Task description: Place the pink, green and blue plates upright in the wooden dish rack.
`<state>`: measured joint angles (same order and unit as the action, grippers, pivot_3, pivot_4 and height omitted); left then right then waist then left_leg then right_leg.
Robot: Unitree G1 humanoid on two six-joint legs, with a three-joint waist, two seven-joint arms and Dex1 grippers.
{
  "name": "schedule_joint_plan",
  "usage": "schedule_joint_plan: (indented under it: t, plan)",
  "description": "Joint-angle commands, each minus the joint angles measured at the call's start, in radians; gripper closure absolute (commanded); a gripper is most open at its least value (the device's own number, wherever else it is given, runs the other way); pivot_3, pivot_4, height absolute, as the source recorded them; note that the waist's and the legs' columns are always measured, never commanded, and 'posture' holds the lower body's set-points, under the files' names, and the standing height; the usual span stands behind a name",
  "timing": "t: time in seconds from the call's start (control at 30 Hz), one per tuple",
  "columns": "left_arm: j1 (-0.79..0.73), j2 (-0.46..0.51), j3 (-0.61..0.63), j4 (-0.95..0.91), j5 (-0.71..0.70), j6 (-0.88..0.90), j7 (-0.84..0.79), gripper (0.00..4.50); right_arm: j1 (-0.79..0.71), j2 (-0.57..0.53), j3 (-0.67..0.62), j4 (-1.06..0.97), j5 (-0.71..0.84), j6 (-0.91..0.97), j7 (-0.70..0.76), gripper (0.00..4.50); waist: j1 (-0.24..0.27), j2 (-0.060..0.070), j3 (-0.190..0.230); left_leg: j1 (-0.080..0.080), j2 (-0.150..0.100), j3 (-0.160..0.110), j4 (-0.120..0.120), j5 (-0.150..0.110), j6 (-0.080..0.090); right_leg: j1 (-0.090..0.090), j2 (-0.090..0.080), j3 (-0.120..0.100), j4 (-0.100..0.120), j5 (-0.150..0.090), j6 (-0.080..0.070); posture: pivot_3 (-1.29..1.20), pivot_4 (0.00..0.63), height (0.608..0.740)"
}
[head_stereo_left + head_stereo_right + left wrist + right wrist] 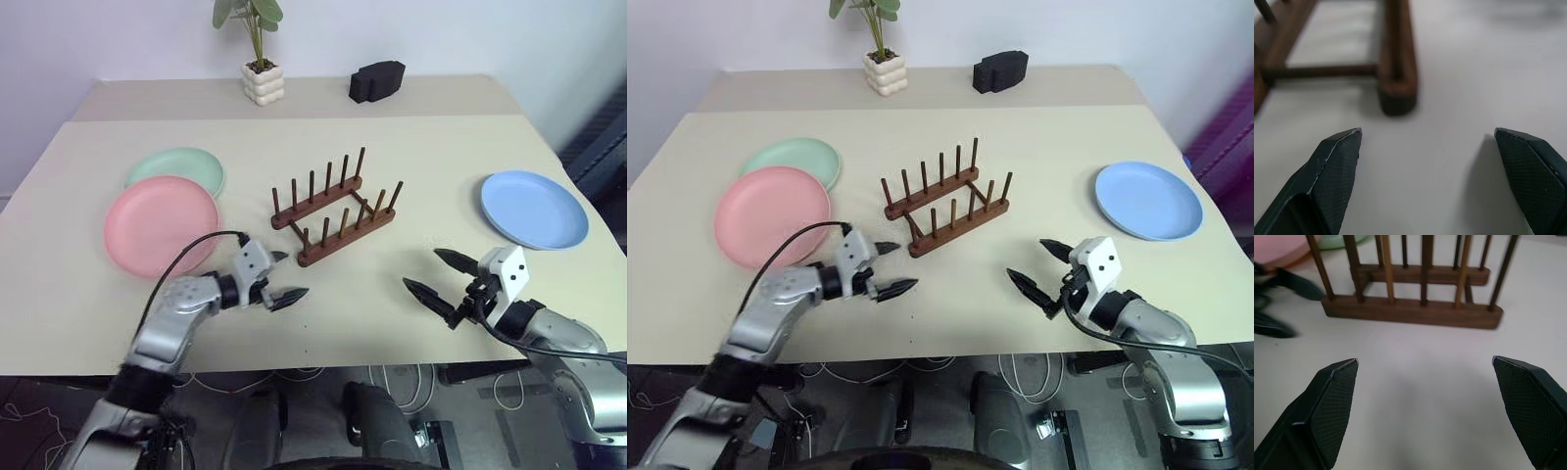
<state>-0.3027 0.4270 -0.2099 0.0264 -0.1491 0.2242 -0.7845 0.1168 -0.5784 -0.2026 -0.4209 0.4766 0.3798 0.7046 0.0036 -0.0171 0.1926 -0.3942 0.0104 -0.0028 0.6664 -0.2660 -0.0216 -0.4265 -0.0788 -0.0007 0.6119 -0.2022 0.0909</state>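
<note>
Both pincers gape wide and carry nothing: the left gripper (pixel 279 277) hovers near the rack's (pixel 336 208) near end, the right gripper (pixel 441 275) off to the other side. Nothing is racked yet. Pink plate (pixel 162 224) and green plate (pixel 177 167) lie flat together on the left, touching, blue plate (pixel 533 209) far right. All three remain to be done.

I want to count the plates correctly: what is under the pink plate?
The pink plate lies partly on the green plate, covering its near edge. Whether anything more lies under it cannot be seen.
</note>
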Motion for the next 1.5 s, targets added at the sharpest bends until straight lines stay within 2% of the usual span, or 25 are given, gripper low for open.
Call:
schedule_joint_plan:
  t: [0.03, 0.13, 0.23, 0.43, 0.57, 0.7, 1.0, 1.27, 1.5]
  plan:
    - [-0.018, -0.03, -0.012, 0.02, 0.038, -0.005, 0.048, 0.0, -0.001, 0.011, 0.001, -0.077, 0.014, 0.017, -0.035, 0.02, 0.001, 0.0, 0.0, 0.0, 0.0, 0.0, 0.0, 0.0, 0.0, 0.0, 0.0, 0.0, 0.0, 0.0, 0.0, 0.0, 0.15, 0.74]
    - [-0.028, -0.055, -0.014, 0.022, 0.027, 0.003, 0.043, 0.0, 0.008, 0.018, 0.011, -0.102, 0.013, 0.031, -0.054, 0.02, 0.005, 0.0, 0.0, 0.0, 0.0, 0.0, 0.0, 0.0, 0.0, 0.0, 0.0, 0.0, 0.0, 0.0, 0.0, 0.0, 0.15, 0.74]
    - [-0.03, -0.067, -0.013, 0.014, 0.019, 0.013, 0.036, 0.83, 0.011, 0.021, 0.021, -0.128, 0.016, 0.048, -0.073, 0.0, 0.009, 0.0, 0.0, 0.0, 0.0, 0.0, 0.0, 0.0, 0.0, 0.0, 0.0, 0.0, 0.0, 0.0, 0.0, 0.0, 0.15, 0.74]
    - [-0.029, -0.066, -0.013, 0.004, 0.026, 0.018, 0.032, 3.81, 0.002, 0.008, 0.019, -0.147, 0.029, 0.078, -0.086, 0.0, 0.008, 0.0, 0.0, 0.0, 0.0, 0.0, 0.0, 0.0, 0.0, 0.0, 0.0, 0.0, 0.0, -0.001, 0.001, 0.0, 0.15, 0.74]
    - [-0.049, -0.065, -0.017, 0.017, 0.035, -0.001, 0.018, 3.81, 0.0, -0.017, 0.017, -0.157, 0.018, 0.105, -0.094, 0.0, 0.008, 0.0, 0.0, 0.0, 0.0, 0.0, 0.0, 0.0, 0.0, 0.0, 0.0, 0.0, 0.0, -0.001, 0.001, 0.0, 0.15, 0.74]
    - [-0.114, -0.077, -0.038, 0.062, 0.007, -0.031, -0.079, 3.81, 0.028, -0.051, 0.001, -0.161, 0.0, 0.113, -0.091, 0.0, 0.012, 0.0, 0.0, 0.0, 0.0, 0.0, 0.0, 0.0, 0.0, 0.0, 0.0, 0.0, 0.0, -0.002, 0.003, 0.0, 0.15, 0.74]
    - [-0.342, -0.148, -0.097, 0.34, 0.008, -0.172, -0.332, 3.81, 0.13, -0.052, -0.039, -0.215, -0.014, 0.111, -0.124, 0.0, 0.008, -0.001, 0.0, -0.002, -0.001, -0.001, 0.0, 0.0, 0.0, 0.0, 0.0, 0.0, -0.001, -0.001, 0.001, 0.0, 0.15, 0.74]
    - [-0.458, -0.171, -0.092, 0.592, 0.043, -0.32, -0.411, 3.81, 0.21, -0.032, -0.067, -0.224, -0.031, 0.073, -0.135, 0.0, 0.008, -0.001, 0.0, -0.002, -0.001, -0.001, 0.0, 0.0, 0.001, -0.001, 0.0, 0.0, -0.001, -0.002, 0.003, 0.0, 0.15, 0.74]
    - [-0.488, -0.154, -0.077, 0.672, 0.054, -0.371, -0.446, 3.81, 0.227, -0.032, -0.076, -0.163, -0.052, 0.011, -0.099, 0.0, 0.008, -0.001, 0.001, -0.002, -0.001, -0.001, 0.0, 0.0, 0.001, -0.001, 0.0, 0.0, -0.001, -0.002, 0.003, 0.0, 0.15, 0.74]
